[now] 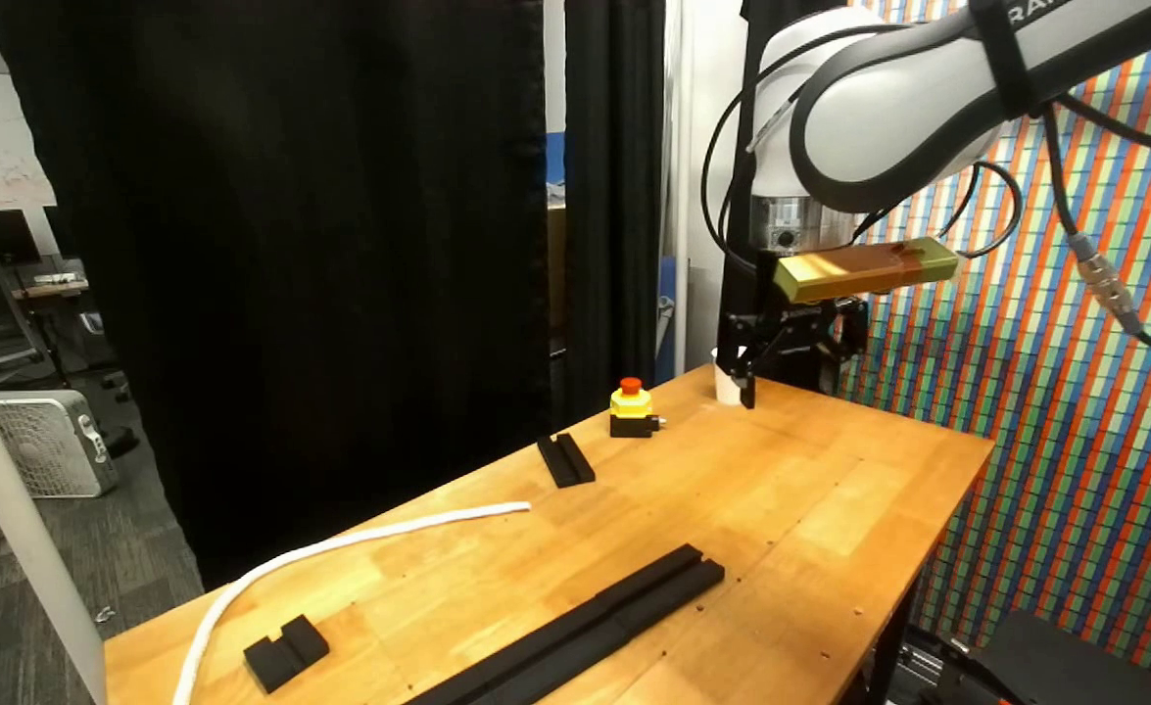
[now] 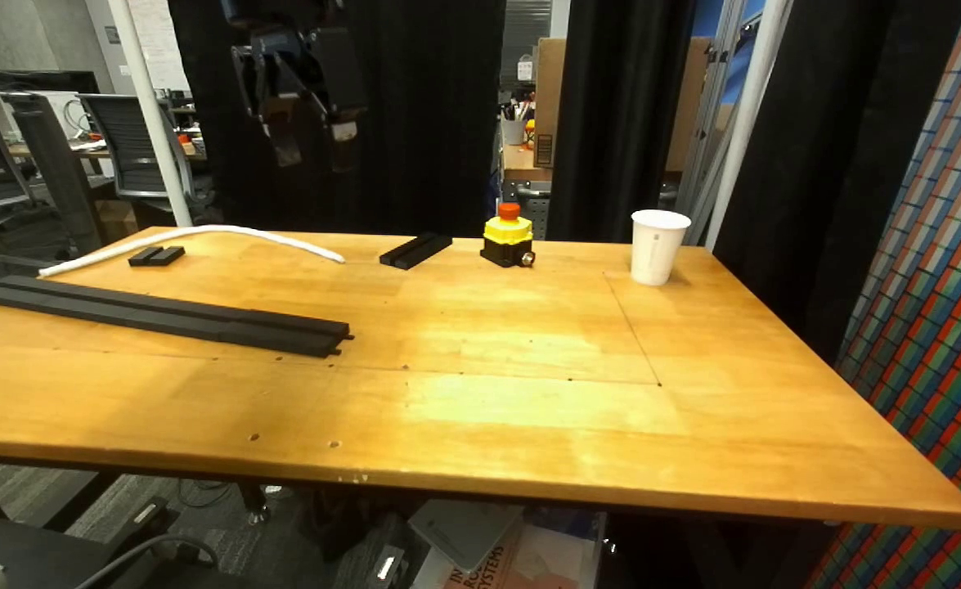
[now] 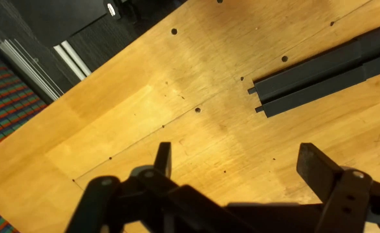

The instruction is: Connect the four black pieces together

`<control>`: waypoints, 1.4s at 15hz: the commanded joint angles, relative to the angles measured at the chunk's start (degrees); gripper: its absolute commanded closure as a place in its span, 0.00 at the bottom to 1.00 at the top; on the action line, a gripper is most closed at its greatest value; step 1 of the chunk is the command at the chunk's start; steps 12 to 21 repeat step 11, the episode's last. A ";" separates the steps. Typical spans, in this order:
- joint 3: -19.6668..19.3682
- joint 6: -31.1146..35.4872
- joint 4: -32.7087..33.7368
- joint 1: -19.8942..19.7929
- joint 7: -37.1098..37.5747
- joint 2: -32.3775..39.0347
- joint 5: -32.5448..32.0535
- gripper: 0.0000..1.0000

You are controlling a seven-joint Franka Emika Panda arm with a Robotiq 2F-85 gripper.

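Pincer point(image 3: 234, 153) wide, rail point(image 3: 325, 66) on the table point(image 2: 529, 417) below it

The pincer's jaws stand wide apart, with table showing between the fingers point(image 3: 317, 171). The rail lies flat, lower than the pincer and apart from it. In the wrist view it sits ahead of the fingers, toward the upper right, its nearer end carrying two small pegs point(image 3: 252, 90). It is built of black pieces point(image 1: 673, 597) set end to end; a seam point(image 3: 360, 50) shows where the end one meets the next, but the full count cannot be told.

Of the containers, a white cup point(image 2: 657, 249) stands upright on the table, lower than the pincer and well apart from it. Its mouth faces up, but what is inside cannot be seen. Far beyond the pincer, past the table, a pot point(image 2: 513, 132) holds pens point(image 2: 518, 108), and a tall carton point(image 2: 560, 106) stands near it, contents hidden.

Also below the pincer's height, a yellow button point(image 2: 507, 231) with a red top sits between the cup and the longer block point(image 2: 416, 250). The shorter block point(image 2: 157, 256) lies farther from the pincer, between a white cord point(image 1: 340, 541) and the rail, touching neither.
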 commanded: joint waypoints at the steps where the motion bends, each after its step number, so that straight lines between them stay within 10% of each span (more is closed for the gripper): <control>1: -0.91 2.00 -2.24 -1.00 -11.63 -4.67 -0.67 0.00; 21: -1.03 1.34 -2.83 -2.31 -17.25 -4.83 0.53 0.00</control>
